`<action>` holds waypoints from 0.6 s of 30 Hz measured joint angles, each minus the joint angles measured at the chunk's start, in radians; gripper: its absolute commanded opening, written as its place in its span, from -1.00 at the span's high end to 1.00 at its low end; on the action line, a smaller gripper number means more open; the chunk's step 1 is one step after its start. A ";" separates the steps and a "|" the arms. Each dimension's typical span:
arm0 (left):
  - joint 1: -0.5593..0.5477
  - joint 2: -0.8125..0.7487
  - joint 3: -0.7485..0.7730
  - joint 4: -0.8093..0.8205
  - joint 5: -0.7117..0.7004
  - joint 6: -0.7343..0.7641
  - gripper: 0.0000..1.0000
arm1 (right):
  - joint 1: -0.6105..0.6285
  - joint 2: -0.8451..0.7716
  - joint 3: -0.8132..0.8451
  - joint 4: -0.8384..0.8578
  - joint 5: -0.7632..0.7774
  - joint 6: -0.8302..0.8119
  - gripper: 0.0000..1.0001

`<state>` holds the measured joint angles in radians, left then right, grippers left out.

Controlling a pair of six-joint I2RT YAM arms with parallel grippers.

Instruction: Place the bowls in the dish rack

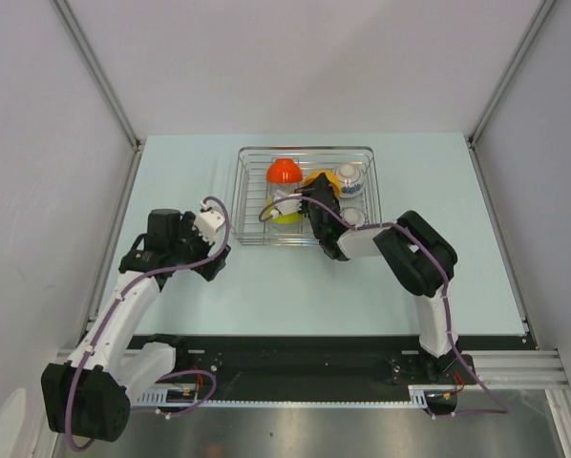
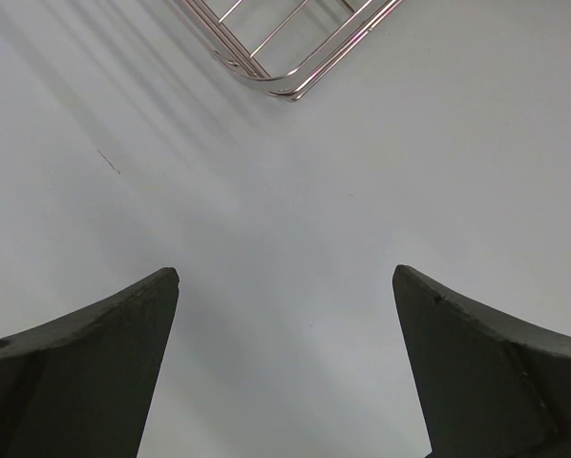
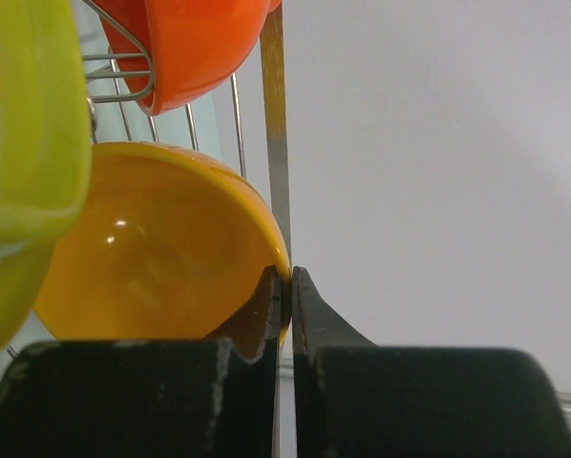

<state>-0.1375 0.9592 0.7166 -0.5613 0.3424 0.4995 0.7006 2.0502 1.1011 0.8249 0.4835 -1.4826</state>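
The silver wire dish rack [image 1: 305, 149] stands at the table's far middle. It holds a red-orange bowl [image 1: 284, 171], an amber-yellow bowl [image 1: 322, 178] and a lime-yellow bowl [image 1: 287, 215]. My right gripper [image 1: 314, 196] reaches into the rack. In the right wrist view it [image 3: 287, 277] is shut on the rim of the amber-yellow bowl [image 3: 152, 248], with the red-orange bowl [image 3: 190, 48] above and the lime-yellow bowl [image 3: 28, 124] to the left. My left gripper [image 1: 212, 264] is open and empty over bare table, left of the rack. In the left wrist view it [image 2: 285, 277] faces the rack's corner [image 2: 285, 81].
Two white bowls [image 1: 350, 176] [image 1: 353, 216] sit in the rack's right part. A rack wire [image 3: 276, 114] runs straight up beside the pinched rim. Grey walls with metal posts enclose the table on three sides.
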 measured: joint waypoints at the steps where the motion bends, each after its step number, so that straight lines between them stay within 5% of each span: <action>1: 0.001 0.000 0.000 0.000 0.000 0.000 -1.00 | 0.001 0.000 -0.005 0.008 -0.003 -0.006 1.00; 9: 0.003 -0.006 -0.001 0.000 0.001 0.000 -0.99 | 0.002 -0.032 -0.047 -0.006 -0.048 -0.049 0.94; 18: 0.003 -0.006 -0.001 0.001 0.001 0.000 -0.99 | 0.002 -0.130 -0.051 -0.240 -0.119 -0.031 0.70</action>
<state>-0.1341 0.9527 0.7158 -0.5606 0.3435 0.4995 0.7021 1.9205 1.0496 0.5850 0.3649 -1.5139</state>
